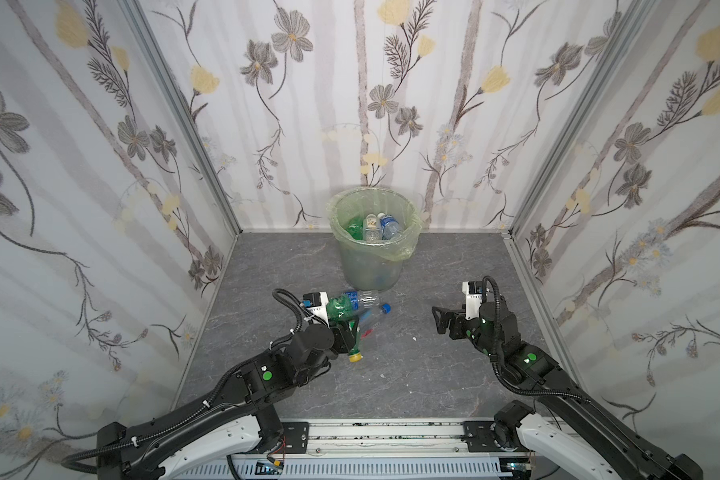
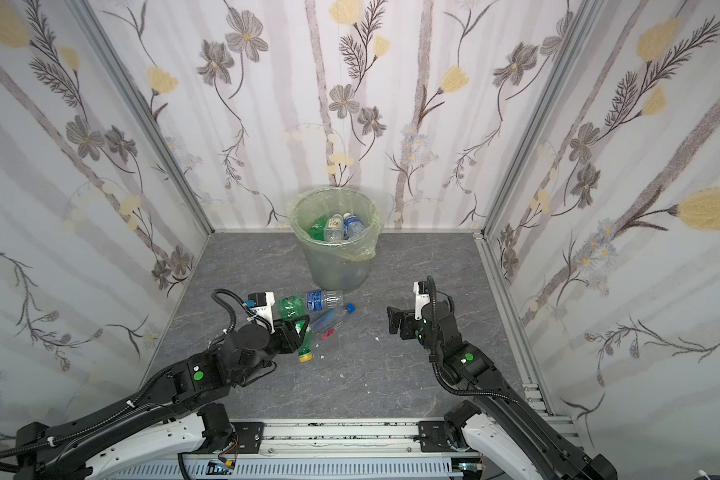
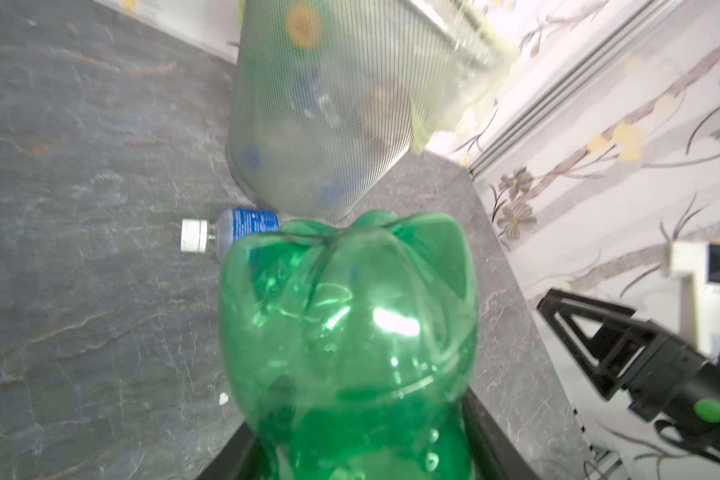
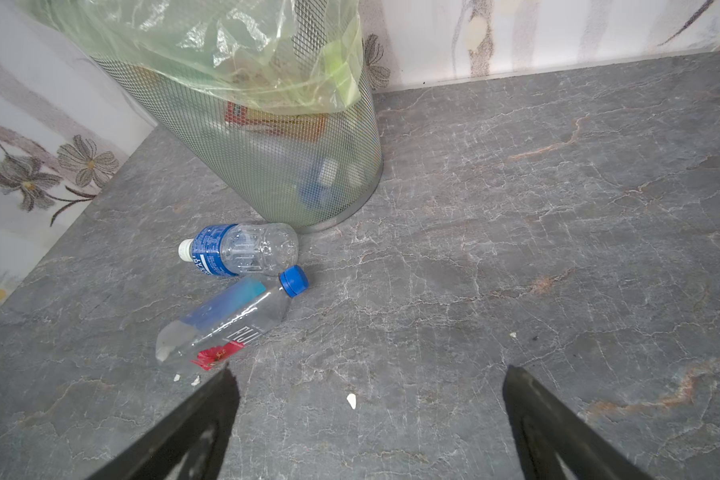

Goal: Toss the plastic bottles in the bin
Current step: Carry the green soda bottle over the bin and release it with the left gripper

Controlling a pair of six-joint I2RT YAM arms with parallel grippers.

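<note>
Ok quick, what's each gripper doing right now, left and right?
Left gripper: closed on the green bottle.
Right gripper: open, holding nothing.

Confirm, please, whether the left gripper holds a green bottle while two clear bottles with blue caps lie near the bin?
Only the long bottle has a blue cap; the short bottle has a white cap, as the right wrist view shows. Otherwise right.

Enclosure viewed from above. Three walls (image 1: 350,104) carry pale wallpaper printed with grey and yellow flowers. Aluminium posts (image 1: 179,108) mark the rear corners. The counter (image 1: 433,374) is grey, stone-veined and evenly lit. A metal rail (image 1: 383,436) borders its near edge.
</note>
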